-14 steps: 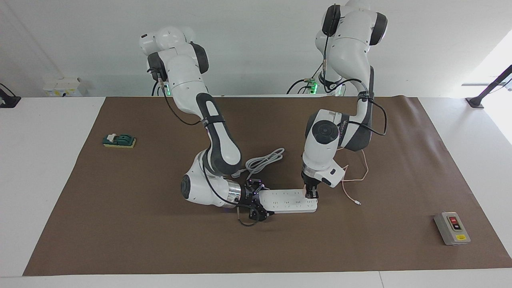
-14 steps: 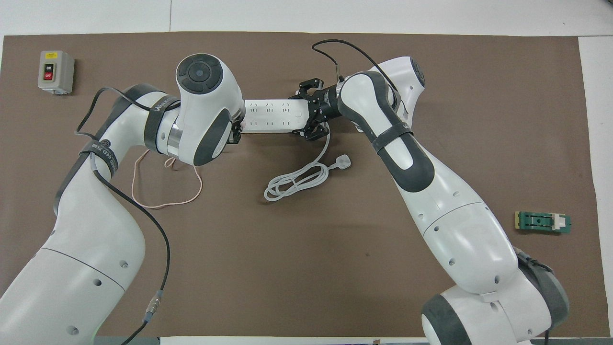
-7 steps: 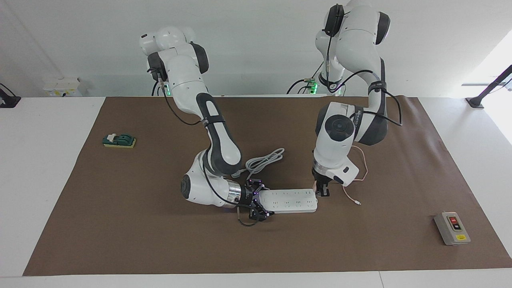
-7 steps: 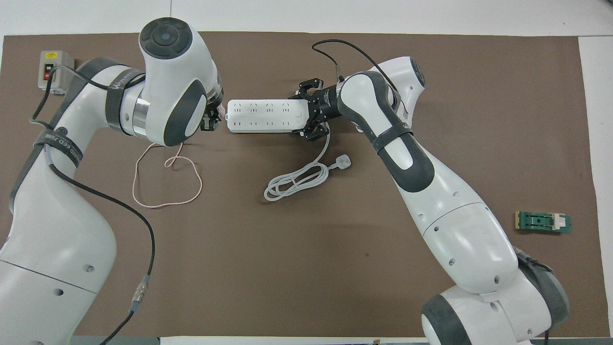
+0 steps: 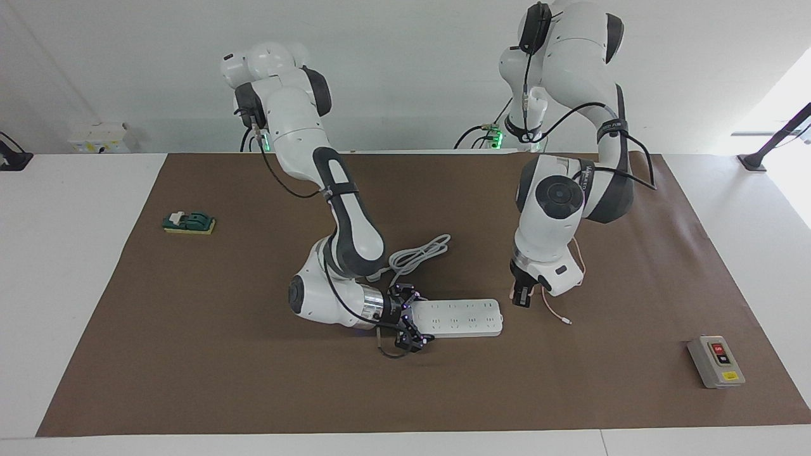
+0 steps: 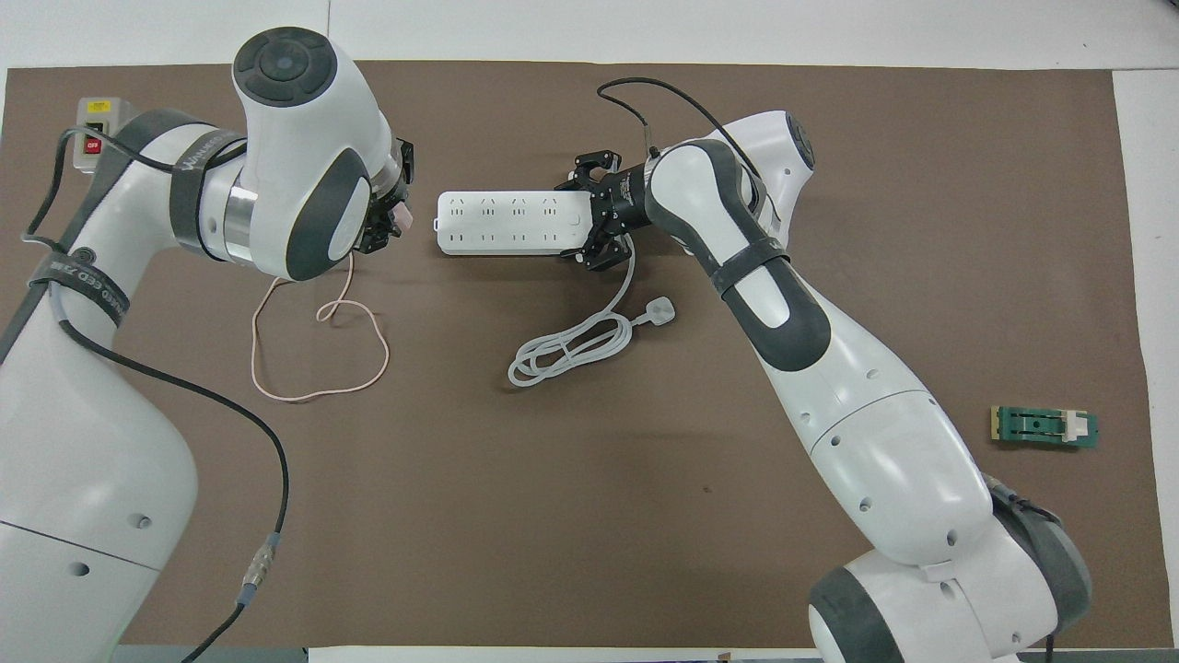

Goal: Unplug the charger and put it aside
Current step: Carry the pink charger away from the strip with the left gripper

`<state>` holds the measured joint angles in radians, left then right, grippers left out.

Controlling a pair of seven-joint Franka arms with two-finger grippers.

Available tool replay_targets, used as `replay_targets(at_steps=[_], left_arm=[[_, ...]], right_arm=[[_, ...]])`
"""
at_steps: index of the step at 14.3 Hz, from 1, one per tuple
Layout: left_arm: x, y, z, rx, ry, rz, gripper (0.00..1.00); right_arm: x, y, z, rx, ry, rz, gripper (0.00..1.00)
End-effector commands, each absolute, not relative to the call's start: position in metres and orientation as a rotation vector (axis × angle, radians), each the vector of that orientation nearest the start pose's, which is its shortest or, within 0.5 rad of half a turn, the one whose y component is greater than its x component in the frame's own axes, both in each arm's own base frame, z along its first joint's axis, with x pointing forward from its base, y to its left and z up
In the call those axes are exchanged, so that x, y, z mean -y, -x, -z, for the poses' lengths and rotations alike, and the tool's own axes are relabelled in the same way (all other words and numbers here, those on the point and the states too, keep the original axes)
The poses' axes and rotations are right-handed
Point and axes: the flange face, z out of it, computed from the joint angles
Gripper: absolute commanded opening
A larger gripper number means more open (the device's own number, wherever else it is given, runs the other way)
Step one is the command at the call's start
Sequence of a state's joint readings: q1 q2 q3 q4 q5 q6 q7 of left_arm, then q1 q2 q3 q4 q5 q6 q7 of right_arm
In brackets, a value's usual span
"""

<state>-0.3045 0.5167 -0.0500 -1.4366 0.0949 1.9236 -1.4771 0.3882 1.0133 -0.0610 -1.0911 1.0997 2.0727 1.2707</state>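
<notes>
The left gripper (image 5: pixel 521 297) is clamping the pale pink charger (image 6: pixel 402 217) between its fingertips and holding it in the air, clear of the white power strip (image 5: pixel 459 317), over the brown mat (image 5: pixel 253 380) just off the strip's end toward the left arm's end of the tabletop (image 5: pixel 70 285). The charger's thin pink cable (image 6: pixel 318 354) is hanging down from it and lying in loose loops on the mat, nearer to the robots than the strip. The right gripper (image 5: pixel 408 323) is lying low at the strip's end toward the right arm, its open fingers straddling that end and the strip lying flat on the mat. The strip's thick white cord (image 6: pixel 571 345) is lying coiled with its three-pin plug (image 6: pixel 659 312), nearer to the robots than the strip. A grey switch box (image 5: pixel 716 361) is sitting near the mat's corner at the left arm's end, and a green block (image 5: pixel 189 222) is resting at the right arm's end.
</notes>
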Motion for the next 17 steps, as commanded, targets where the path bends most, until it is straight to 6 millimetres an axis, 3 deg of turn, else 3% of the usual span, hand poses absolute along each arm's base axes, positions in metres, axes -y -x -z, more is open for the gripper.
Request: replay_targets(at_steps=[1,4,7,10,13,14,15,17], left_arm=[[0.183,-0.621,-0.395,1.328,2.736,-0.029,0.00],[0.133,-0.583,-0.387,1.005,2.852,-0.087,0.00],[0.079,-0.556,-0.377,0.843,2.908,-0.113,0.00],[0.036,-0.548,-0.370,0.715,2.943,-0.164,0.00],[0.014,-0.547,-0.359,0.670,2.953,-0.200,0.00],[0.004,-0.546,-0.360,0.691,2.950,-0.202,0.56],[0.001,-0.546,-0.363,0.703,2.948,-0.195,1.00],[-0.003,-0.546,-0.365,0.712,2.948,-0.197,1.00]], right_arm=[[-0.305,-0.735,-0.215,-1.677,1.709,-0.717,1.00],[-0.304,-0.737,-0.230,-1.675,1.703,-0.705,1.00],[-0.301,-0.738,-0.238,-1.705,1.701,-0.700,1.00],[-0.298,-0.736,-0.248,-1.713,1.697,-0.694,1.00],[-0.291,-0.733,-0.253,-1.715,1.758,-0.630,1.00],[-0.290,-0.729,-0.254,-1.702,1.771,-0.598,1.00],[-0.290,-0.725,-0.249,-1.695,1.787,-0.586,1.00],[-0.287,-0.720,-0.246,-1.703,1.791,-0.588,1.00]])
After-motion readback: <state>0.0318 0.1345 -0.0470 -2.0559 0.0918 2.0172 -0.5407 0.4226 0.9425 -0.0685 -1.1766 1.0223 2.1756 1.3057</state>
